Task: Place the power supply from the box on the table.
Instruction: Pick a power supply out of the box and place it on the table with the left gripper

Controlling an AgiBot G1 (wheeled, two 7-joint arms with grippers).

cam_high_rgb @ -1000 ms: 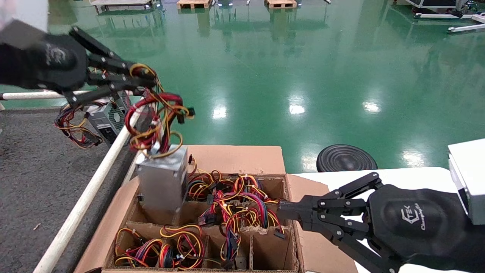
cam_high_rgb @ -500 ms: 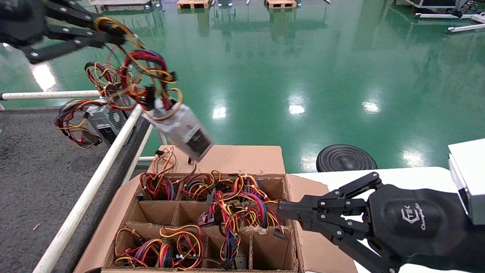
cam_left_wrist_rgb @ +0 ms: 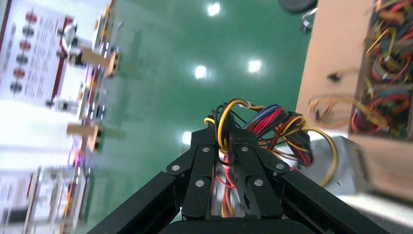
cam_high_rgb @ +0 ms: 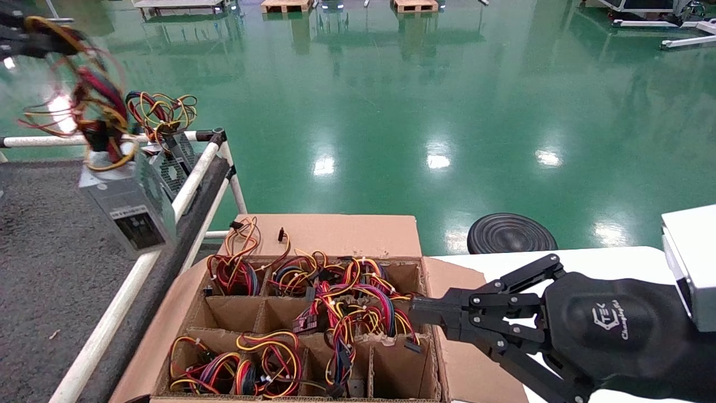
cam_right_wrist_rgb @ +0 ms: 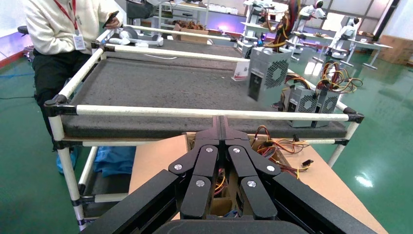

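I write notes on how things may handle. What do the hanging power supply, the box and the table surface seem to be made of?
The power supply, hanging by its wires from the left gripper: probably sheet metal, dull silver-grey, one side perforated.
The box: corrugated cardboard, matte brown, with divider cells.
The table: a rough dark grey, felt-like covering, edged by white tube rails, perhaps plastic or coated metal.

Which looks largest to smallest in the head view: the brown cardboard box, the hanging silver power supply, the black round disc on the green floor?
1. Brown corrugated cardboard box, clearly the largest.
2. Silver-grey metal power supply, hanging by its wires from the left claw, and the black ribbed round disc: they look alike in size and lie at different depths, so I leave them unranked.
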